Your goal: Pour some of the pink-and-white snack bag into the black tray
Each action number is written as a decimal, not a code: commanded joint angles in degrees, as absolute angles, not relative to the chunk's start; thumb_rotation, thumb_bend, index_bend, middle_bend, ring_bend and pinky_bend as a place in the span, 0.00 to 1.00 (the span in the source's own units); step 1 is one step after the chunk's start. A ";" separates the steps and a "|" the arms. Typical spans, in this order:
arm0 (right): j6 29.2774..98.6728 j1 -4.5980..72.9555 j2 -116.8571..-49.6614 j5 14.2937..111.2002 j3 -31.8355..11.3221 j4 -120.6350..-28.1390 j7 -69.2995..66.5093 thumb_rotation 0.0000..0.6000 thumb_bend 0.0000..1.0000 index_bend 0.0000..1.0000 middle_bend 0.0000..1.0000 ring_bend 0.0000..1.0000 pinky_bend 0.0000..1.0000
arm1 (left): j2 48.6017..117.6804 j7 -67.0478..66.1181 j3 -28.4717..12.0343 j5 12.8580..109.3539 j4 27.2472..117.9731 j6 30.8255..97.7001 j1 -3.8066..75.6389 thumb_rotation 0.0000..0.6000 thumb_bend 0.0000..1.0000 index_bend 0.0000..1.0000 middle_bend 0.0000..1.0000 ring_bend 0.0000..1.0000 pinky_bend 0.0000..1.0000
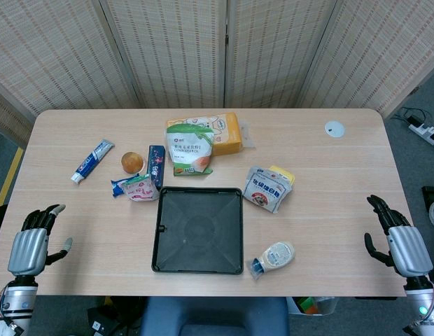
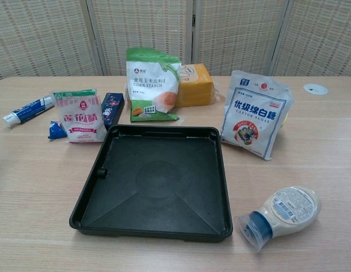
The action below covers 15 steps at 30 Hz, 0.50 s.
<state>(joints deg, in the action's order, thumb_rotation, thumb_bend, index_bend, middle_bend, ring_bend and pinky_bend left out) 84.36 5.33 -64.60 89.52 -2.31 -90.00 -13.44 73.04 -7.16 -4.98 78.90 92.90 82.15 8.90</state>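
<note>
The pink-and-white snack bag (image 1: 141, 187) (image 2: 81, 115) stands upright just off the far left corner of the black tray (image 1: 198, 229) (image 2: 154, 184), which holds nothing. My left hand (image 1: 31, 241) hovers at the table's near left edge, fingers apart and holding nothing, well left of the bag. At the near right edge my right hand (image 1: 399, 238) does the same, far from both bag and tray. Neither hand shows in the chest view.
A green corn starch bag (image 1: 190, 148) and a yellow pack (image 1: 229, 133) stand behind the tray. A blue-and-white sugar bag (image 1: 266, 187) is at its right, a squeeze bottle (image 1: 273, 257) near its front right corner. A toothpaste tube (image 1: 92, 160), an orange ball (image 1: 132, 162) and a dark blue box (image 1: 157, 165) lie left.
</note>
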 commanded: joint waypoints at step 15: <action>88.93 3.11 -62.73 90.32 -2.43 -90.39 -15.76 1.00 0.55 0.00 0.09 0.23 0.20 | 74.42 6.84 -6.42 79.95 89.42 76.79 12.01 1.00 0.40 0.21 0.22 0.26 0.25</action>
<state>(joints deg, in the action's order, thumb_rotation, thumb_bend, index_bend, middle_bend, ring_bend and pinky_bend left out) 88.56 3.34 -63.03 90.10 -2.35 -90.30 -15.55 74.20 1.43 -5.56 80.30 90.30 80.26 10.16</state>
